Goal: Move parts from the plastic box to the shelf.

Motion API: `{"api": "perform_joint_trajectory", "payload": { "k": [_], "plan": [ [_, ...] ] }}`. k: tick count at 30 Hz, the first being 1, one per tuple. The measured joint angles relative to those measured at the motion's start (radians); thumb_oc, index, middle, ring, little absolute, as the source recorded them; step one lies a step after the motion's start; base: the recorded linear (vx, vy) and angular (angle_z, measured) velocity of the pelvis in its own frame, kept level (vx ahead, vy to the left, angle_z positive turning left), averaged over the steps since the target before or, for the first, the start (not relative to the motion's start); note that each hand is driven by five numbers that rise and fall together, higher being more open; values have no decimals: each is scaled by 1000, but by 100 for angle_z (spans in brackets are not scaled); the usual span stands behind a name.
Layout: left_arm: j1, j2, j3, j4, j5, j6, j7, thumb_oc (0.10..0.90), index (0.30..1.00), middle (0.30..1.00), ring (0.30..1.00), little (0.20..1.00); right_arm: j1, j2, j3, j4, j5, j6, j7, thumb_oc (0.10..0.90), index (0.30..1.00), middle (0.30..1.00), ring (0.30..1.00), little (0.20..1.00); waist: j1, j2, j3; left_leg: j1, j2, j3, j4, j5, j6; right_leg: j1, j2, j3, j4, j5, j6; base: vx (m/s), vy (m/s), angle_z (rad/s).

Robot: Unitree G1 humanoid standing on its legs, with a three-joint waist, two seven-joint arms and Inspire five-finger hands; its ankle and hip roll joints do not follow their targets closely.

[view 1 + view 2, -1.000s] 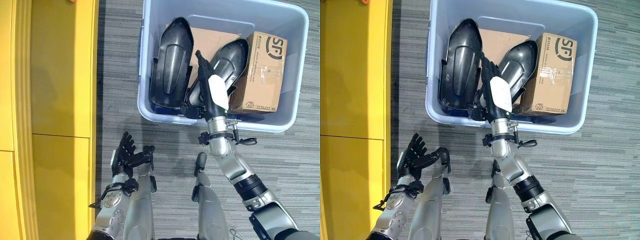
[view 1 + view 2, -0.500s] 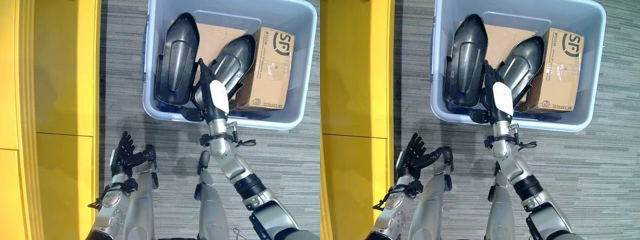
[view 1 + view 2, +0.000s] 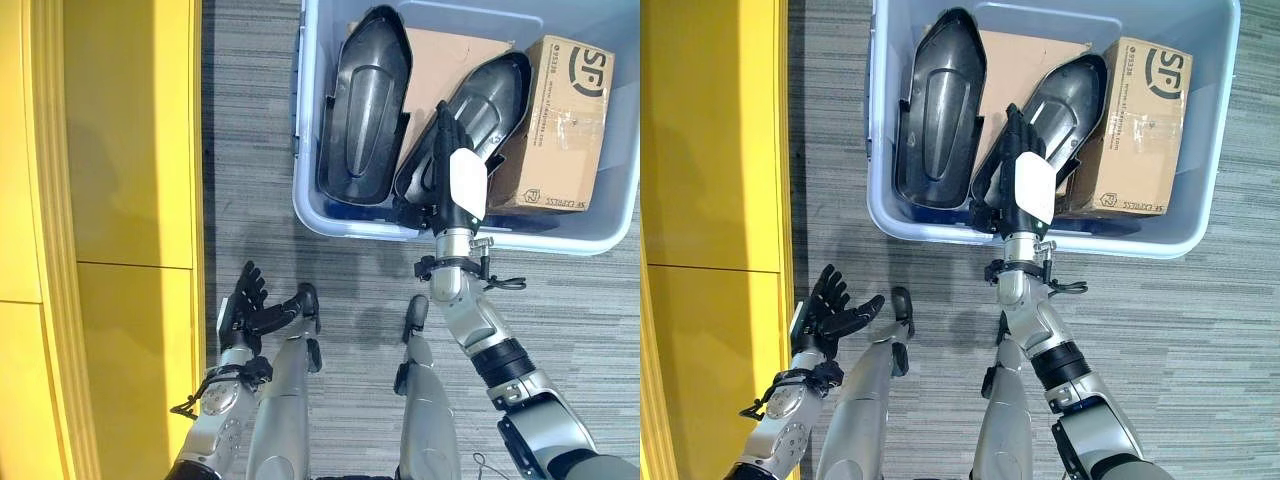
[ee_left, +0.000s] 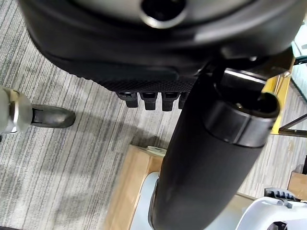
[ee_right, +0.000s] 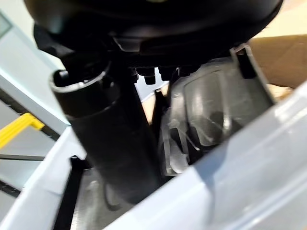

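Note:
A pale blue plastic box (image 3: 560, 235) stands on the carpet and holds two black shell-shaped parts. The left part (image 3: 365, 110) leans against the box's left wall. The right part (image 3: 490, 95) lies next to it, seen close up as the right part (image 5: 211, 115) in the right wrist view. My right hand (image 3: 455, 180) reaches over the near rim, open, with straight fingers lying along that part's near left edge. My left hand (image 3: 245, 305) hovers low over the floor, open with spread fingers, beside the yellow shelf (image 3: 120, 200).
A brown cardboard box (image 3: 565, 125) fills the plastic box's right end, and a flat cardboard sheet (image 3: 445, 55) lies under the parts. The yellow shelf runs along the whole left side. Grey striped carpet (image 3: 250, 150) separates shelf and box.
The whole picture has shifted, so the camera moved. My right hand sits a little farther in over the right part, with the forearm more upright. The left hand is unchanged.

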Motion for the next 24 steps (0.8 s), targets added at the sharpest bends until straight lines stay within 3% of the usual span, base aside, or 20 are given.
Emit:
{"api": "perform_joint_trajectory", "payload": {
  "k": [14,24],
  "plan": [
    [-1,0,-4,-4,0,0,0,900,1000,1000,1000,1000,-6,31,-10,10,27,-11,-25,900,1000,1000,1000,1000,-6,4,0,-26,0,5,34,-17,8,-13,-5,5,3,3,4,0,0,0],
    [0,0,-3,-3,-2,0,0,900,1000,1000,1000,1000,-91,46,-13,144,137,-22,-46,900,1000,1000,1000,1000,2,13,2,-46,-3,8,50,-21,13,-34,-10,11,15,3,5,0,0,0]
  ]
}}
